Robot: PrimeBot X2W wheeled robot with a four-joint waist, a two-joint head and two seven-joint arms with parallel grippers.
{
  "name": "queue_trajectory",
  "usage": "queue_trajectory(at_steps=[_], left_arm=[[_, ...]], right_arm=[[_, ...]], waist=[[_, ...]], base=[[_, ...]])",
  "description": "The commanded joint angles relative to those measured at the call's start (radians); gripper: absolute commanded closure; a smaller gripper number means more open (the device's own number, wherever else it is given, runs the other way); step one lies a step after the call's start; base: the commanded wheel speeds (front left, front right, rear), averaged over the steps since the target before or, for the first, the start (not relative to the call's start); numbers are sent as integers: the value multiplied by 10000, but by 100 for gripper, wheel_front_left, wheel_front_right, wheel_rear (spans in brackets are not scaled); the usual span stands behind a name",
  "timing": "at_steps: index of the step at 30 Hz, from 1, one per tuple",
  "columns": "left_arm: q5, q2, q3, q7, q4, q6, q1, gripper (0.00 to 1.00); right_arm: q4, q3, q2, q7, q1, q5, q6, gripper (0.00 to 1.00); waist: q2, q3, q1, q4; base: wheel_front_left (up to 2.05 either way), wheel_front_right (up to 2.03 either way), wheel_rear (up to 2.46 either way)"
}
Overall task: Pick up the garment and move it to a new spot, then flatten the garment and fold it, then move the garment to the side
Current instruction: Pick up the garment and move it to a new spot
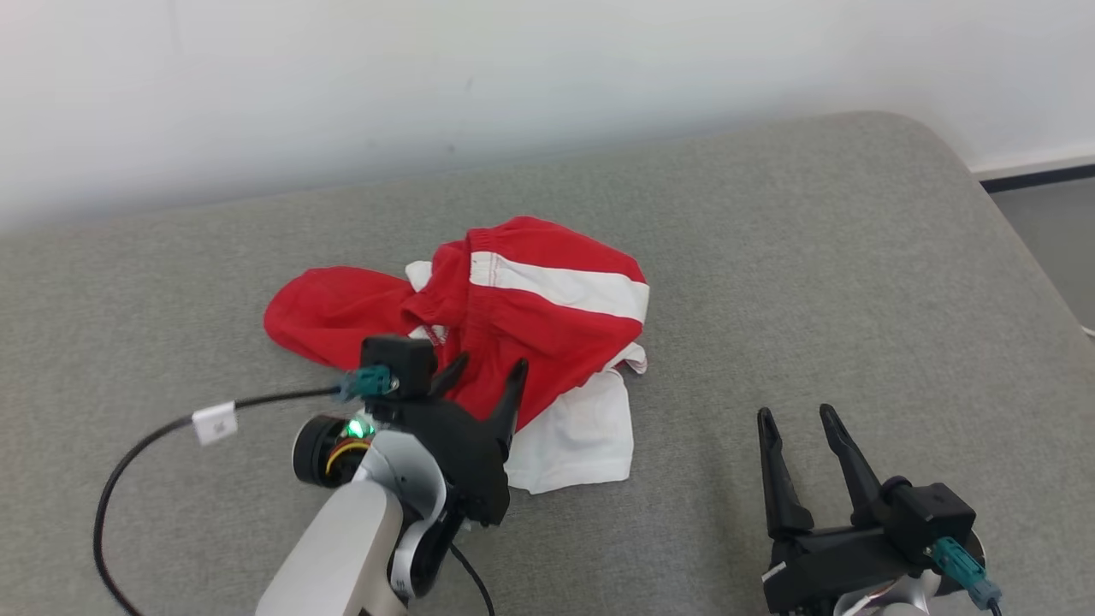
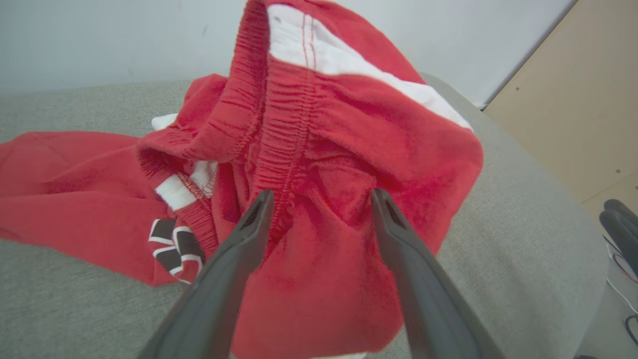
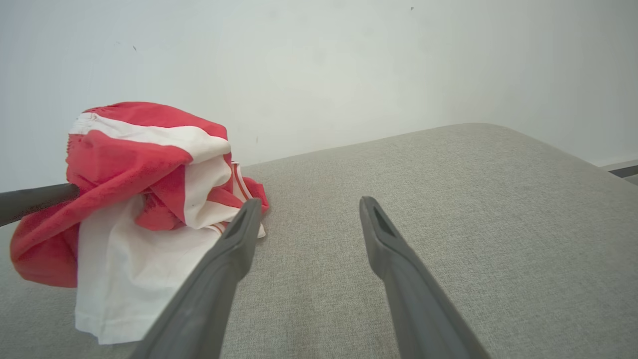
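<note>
Left end effector (image 1: 483, 381): was spread wide and held nothing. Its two dark fingers (image 2: 239, 259) straddled a red fold on the side of the heap nearest the table's front edge; cloth lay between them but was not pinched.
Right end effector (image 1: 794, 415): was fully spread and empty, over bare table toward the front right, well apart from the cloth.
Garment: the crumpled red-and-white soft fabric garment (image 1: 530, 316) lay bunched in a loose mound near the table's middle, slightly left of centre.
Table: the grey fabric-covered table (image 1: 855, 257) looked slightly rough, so the cloth would probably drag rather than slide.
Handling: it appeared light, limp and not fragile. It would likely sag and unfurl when lifted and would keep no shape.
Best hold: probably the gathered red elastic waistband (image 2: 294, 124), on the heap's side toward the table's back. It is thick, ribbed and easy to pinch as a single layer.
Second hold: the white lower panel (image 1: 582, 436), toward the table's front, offered a free hem for spreading.
Risk: a pinch in the mound's centre would likely gather several layers.
</note>
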Motion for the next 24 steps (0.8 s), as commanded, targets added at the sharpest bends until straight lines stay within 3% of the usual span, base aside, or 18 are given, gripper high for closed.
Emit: queue_trajectory(at_steps=[1, 13, 19, 24], left_arm=[[-232, -12, 55, -179, -226, 43, 383, 0], [133, 771, 715, -2643, -2282, 839, 2899, 0], [397, 1065, 1186, -4073, -2765, 1270, 4103, 0], [595, 1246, 1545, -4427, -3065, 1446, 4899, 0]], right_arm=[[4, -80, 18, -6, 175, -113, -21, 0], [-137, -784, 18, -6, 545, -569, -21, 0], [-131, -983, 13, -6, 690, -691, -21, 0], [-164, -1123, 17, -6, 782, -728, -21, 0]], waist=[[0, -233, 0, 288], [0, -647, 0, 1269], [0, -810, 0, 1379], [0, -863, 0, 1360]], base=[[0, 0, 0], [0, 0, 0], [0, 0, 0], [0, 0, 0]])
